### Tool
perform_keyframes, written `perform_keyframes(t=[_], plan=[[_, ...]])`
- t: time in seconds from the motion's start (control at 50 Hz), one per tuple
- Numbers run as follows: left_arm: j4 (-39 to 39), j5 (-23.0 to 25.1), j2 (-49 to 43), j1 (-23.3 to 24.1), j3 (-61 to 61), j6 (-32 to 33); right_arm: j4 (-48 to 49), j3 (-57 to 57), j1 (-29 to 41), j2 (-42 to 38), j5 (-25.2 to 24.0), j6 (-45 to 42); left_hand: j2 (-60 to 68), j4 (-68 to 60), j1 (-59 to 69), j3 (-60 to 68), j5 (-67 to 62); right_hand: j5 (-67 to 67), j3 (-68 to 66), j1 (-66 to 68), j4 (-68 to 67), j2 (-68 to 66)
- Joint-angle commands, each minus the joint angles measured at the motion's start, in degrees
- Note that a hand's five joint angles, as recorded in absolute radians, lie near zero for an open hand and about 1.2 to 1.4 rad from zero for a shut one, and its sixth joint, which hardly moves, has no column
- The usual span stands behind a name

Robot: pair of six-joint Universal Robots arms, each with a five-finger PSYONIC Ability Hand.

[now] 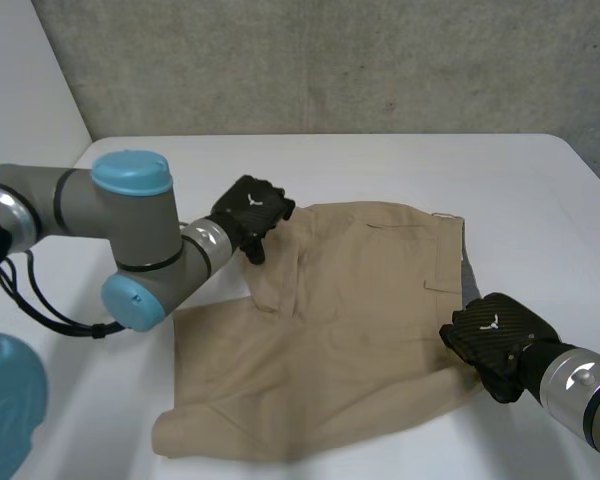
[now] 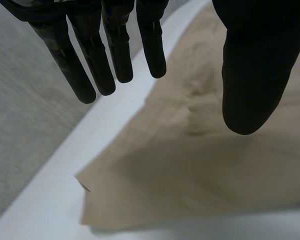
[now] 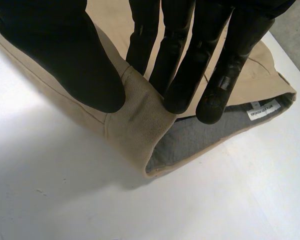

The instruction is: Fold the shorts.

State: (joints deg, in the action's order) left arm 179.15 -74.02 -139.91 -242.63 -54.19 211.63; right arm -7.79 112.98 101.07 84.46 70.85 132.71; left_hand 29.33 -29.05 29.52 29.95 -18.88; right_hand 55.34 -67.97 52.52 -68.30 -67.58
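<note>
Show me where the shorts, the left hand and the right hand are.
shorts (image 1: 350,320): head view, on the flat middle of the tan cloth.
left hand (image 1: 252,212): head view, on the back of the hand.
right hand (image 1: 495,338): head view, on the back of the hand.

I have bare white table (image 1: 380,165) beyond the shorts (image 1: 330,330) and to their right; my left arm (image 1: 130,230) blocks the near-left side.

I see a white worktop (image 1: 380,160); behind its far edge rises a grey concrete wall (image 1: 330,60), and beyond its left corner a white wall (image 1: 20,80).
</note>
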Motion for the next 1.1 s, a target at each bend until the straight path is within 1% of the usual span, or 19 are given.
perform_keyframes(t=[0.02,0.06,0.14,0.16,0.18,0.24,0.26,0.36,0.4,0.42,0.54,0.64,0.7,0.76,0.8,0.84,0.92,0.98,1.1], plan=[[-6.36,0.02,-5.63,-0.47,6.38,0.89,0.59,0.05,-0.08,-0.08,0.07,0.00,3.09,-3.37,2.90,2.47,-3.54,14.66,-12.03,27.48,-11.70,-12.42],[-7.06,0.02,-6.16,-0.56,7.08,1.24,0.59,0.05,-0.08,-0.17,0.07,0.00,3.26,-3.53,3.06,2.64,-3.70,14.66,-12.03,27.48,-11.70,-12.42],[-7.68,-0.77,-6.25,-1.00,7.88,2.21,0.94,0.05,0.00,-0.17,0.07,-0.08,24.24,-24.52,24.05,23.62,-24.69,14.66,-12.03,27.48,-11.70,-12.42],[-7.68,-0.77,-6.25,-1.00,7.88,2.21,0.94,0.05,-0.08,-0.17,0.16,0.00,24.28,-24.56,24.09,23.66,-24.73,14.66,-12.03,27.48,-11.70,-12.42],[-8.20,-0.86,-5.99,-1.18,7.61,2.29,1.03,0.05,-0.08,-0.17,0.07,0.00,32.11,-32.39,31.92,31.49,-32.56,14.66,-12.03,27.48,-11.70,-12.42],[-8.82,-1.56,-5.90,-1.61,7.17,2.38,1.03,0.05,-0.08,-0.17,0.07,0.00,36.04,-36.32,35.85,35.42,-36.48,14.66,-12.03,27.48,-11.70,-12.42],[-10.65,-3.22,-5.64,-3.10,6.30,2.47,1.03,0.05,-0.08,-0.17,0.07,0.00,41.72,-42.00,41.53,41.10,-42.17,14.66,-12.03,27.48,-11.70,-12.42],[-13.92,-7.01,-2.48,-5.57,1.73,4.40,1.11,-0.04,-0.08,-0.17,0.07,0.00,45.31,-45.59,45.12,44.69,-45.75,14.66,-12.03,27.48,-11.70,-12.42],[-13.92,-7.19,-1.59,-5.75,0.49,5.02,1.11,-0.04,0.00,-0.17,0.07,0.00,45.31,-45.59,45.12,44.69,-45.76,14.66,-12.03,27.48,-11.70,-12.42],[-13.66,-7.54,0.58,-6.27,-2.90,6.32,1.11,-0.04,0.00,-0.17,0.07,0.00,45.31,-45.59,45.12,44.69,-45.76,14.66,-12.03,27.48,-11.70,-12.42],[-12.86,-8.07,3.50,-6.45,-7.06,7.22,1.29,-0.04,0.27,-0.17,0.16,0.00,45.48,-45.76,45.29,44.86,-45.92,14.66,-12.03,27.48,-11.70,-12.42],[-13.04,-9.73,6.22,-5.84,-9.17,7.30,1.38,0.05,0.09,-0.17,0.16,0.00,43.47,-43.75,43.27,42.85,-43.91,14.66,-12.03,27.48,-11.70,-12.42],[-13.04,-11.32,8.60,-4.87,-10.75,7.39,1.47,0.14,0.01,-0.17,0.16,0.00,37.92,-38.20,37.73,37.31,-38.37,14.66,-12.03,27.48,-11.70,-12.42],[-12.34,-11.32,10.62,-3.73,-11.02,6.60,1.47,0.14,-0.08,-0.17,0.07,0.00,29.37,-29.65,29.18,28.75,-29.82,14.66,-12.03,27.48,-11.70,-12.42],[-8.76,-11.32,11.85,-1.19,-10.67,6.25,1.64,0.14,-0.08,-0.08,0.16,0.00,14.26,-14.54,14.07,13.64,-14.71,14.66,-12.03,27.48,-11.70,-12.42],[-7.25,-11.32,11.94,-0.66,-10.67,6.16,1.82,0.14,0.00,-0.08,0.16,0.00,11.69,-11.97,11.50,11.07,-12.14,14.66,-12.03,27.48,-11.70,-12.42],[2.50,-10.97,11.24,1.11,-10.32,4.85,1.99,0.31,0.09,-0.08,0.25,0.00,4.44,-4.72,4.25,3.82,-4.88,14.66,-12.03,27.48,-11.70,-12.42],[4.98,-7.82,8.44,1.90,-7.87,4.49,2.08,0.75,0.09,-0.08,0.25,0.00,2.92,-3.20,2.73,2.30,-3.37,14.66,-12.03,27.48,-11.70,-12.42],[1.56,-1.75,2.11,3.04,-1.54,4.14,2.08,0.84,-0.08,-0.08,0.25,0.00,2.75,-3.03,2.56,2.13,-3.20,14.66,-12.03,27.48,-11.70,-12.42]])
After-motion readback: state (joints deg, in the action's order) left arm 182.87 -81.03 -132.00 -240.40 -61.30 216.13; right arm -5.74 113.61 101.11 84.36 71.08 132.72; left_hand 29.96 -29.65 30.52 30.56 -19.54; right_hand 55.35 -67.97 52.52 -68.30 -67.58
